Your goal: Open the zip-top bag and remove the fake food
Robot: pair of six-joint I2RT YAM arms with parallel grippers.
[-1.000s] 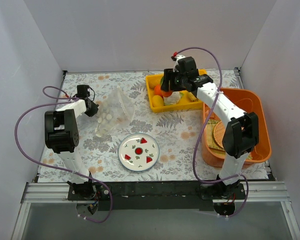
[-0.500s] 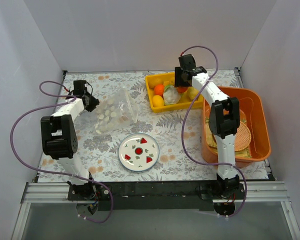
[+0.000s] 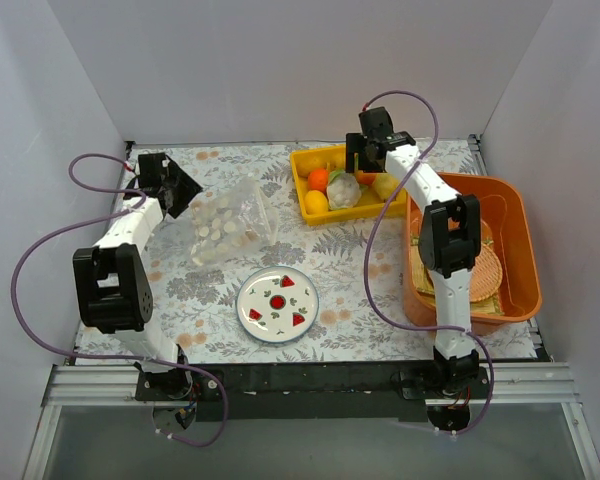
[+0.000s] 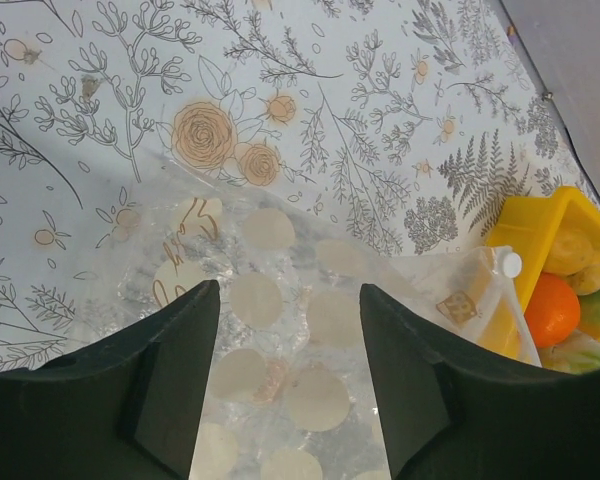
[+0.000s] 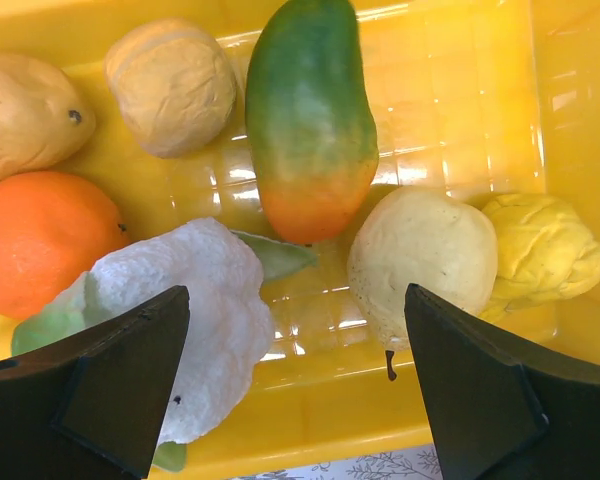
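The zip-top bag (image 3: pixel 225 222) lies flat on the floral table, clear and crinkly, with pale round dots printed on it. My left gripper (image 3: pixel 172 185) hovers at its left end, open (image 4: pixel 290 300), with nothing between the fingers. Fake food sits in the yellow tray (image 3: pixel 310 212): an orange (image 5: pixel 40 235), a lemon (image 5: pixel 25 115), a green-orange mango (image 5: pixel 310 110), a pale pear (image 5: pixel 420 255) and a white cauliflower (image 5: pixel 180 320). My right gripper (image 3: pixel 365 162) hangs wide open (image 5: pixel 295 297) just above the tray, holding nothing.
A white plate (image 3: pixel 277 304) with red motifs sits near the front centre. An orange basin (image 3: pixel 515 215) holding woven mats stands at the right, beside the tray. White walls close in the table on three sides.
My left gripper has opened, let go of the bag and risen; the bag has settled flatter. My right gripper's jaws have widened over the tray.
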